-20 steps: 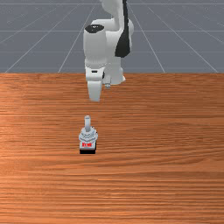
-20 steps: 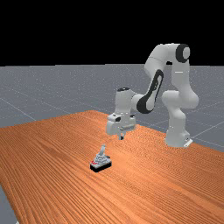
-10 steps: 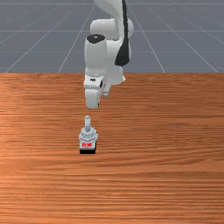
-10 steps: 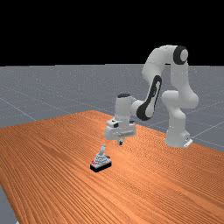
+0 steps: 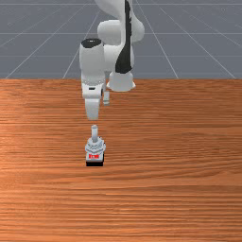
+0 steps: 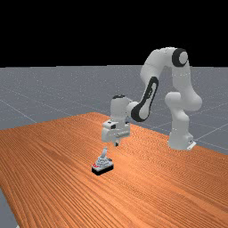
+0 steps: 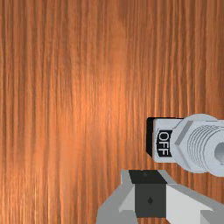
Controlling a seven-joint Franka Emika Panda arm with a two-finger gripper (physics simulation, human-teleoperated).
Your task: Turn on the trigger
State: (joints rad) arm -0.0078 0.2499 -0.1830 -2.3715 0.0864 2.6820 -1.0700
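One end effector (image 6: 116, 144) hangs above the counter (image 5: 179, 142), its two fingers (image 7: 117, 206) pressed together with nothing held. It stands apart from the one switch (image 5: 95, 147), which lies toward 7 o'clock from the fingertips in the far view; the front view puts it between 6 and 7 o'clock from them. There is air between the fingertips and the switch's single lever (image 5: 94, 133), which leans toward 12 o'clock in the front view and toward 1 o'clock in the far view. One black base (image 5: 94, 164) carries the switch, with one red mark (image 5: 94, 156) at its 6 o'clock end in the front view. The wrist view shows one label (image 7: 164, 143) reading OFF (white letters on black), close to the fingers.

Around the switch in the front view, wood stretches widely toward 3 o'clock, with good room toward 6 and 9 as well. The counter's back edge runs straight across at 12 o'clock. In the far view a counter corner sits near 12 o'clock from the switch, and another edge slopes down over at 8.

The single arm (image 6: 180, 120) has its foot (image 6: 180, 141) between 2 and 3 o'clock from the switch in the far view. Grey floor (image 5: 47, 38) spreads past the back edge.
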